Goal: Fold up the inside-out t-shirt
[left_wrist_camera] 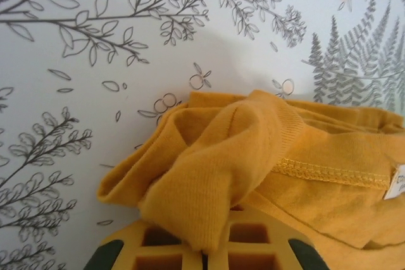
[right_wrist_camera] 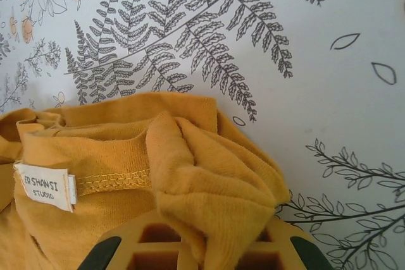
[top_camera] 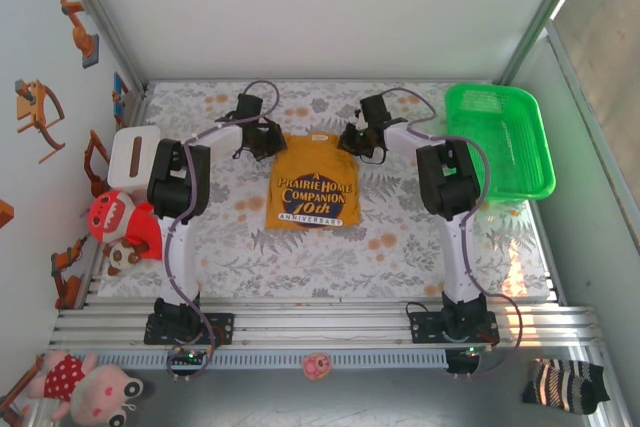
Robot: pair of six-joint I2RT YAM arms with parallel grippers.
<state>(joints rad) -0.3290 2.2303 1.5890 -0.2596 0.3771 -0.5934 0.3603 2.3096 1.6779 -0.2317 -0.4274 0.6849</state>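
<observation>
The mustard t-shirt (top_camera: 308,187) lies folded into a narrow rectangle on the floral table mat, yellow lettering on a dark blue patch facing up. At its far left corner my left gripper (top_camera: 268,139) is shut on a bunched fold of the shirt's fabric (left_wrist_camera: 209,175). Over at the far right corner my right gripper (top_camera: 352,139) is shut on another pinch of the same cloth (right_wrist_camera: 215,188). The white neck tag (right_wrist_camera: 45,186) shows beside the stitched collar seam, and its edge (left_wrist_camera: 398,184) peeks in at the right of the left wrist view.
A green plastic basket (top_camera: 500,142) stands at the back right of the mat. A white box (top_camera: 133,152) and a red toy (top_camera: 120,222) sit at the left edge. Plush toys (top_camera: 85,382) and a striped sock (top_camera: 565,384) lie in front of the rail.
</observation>
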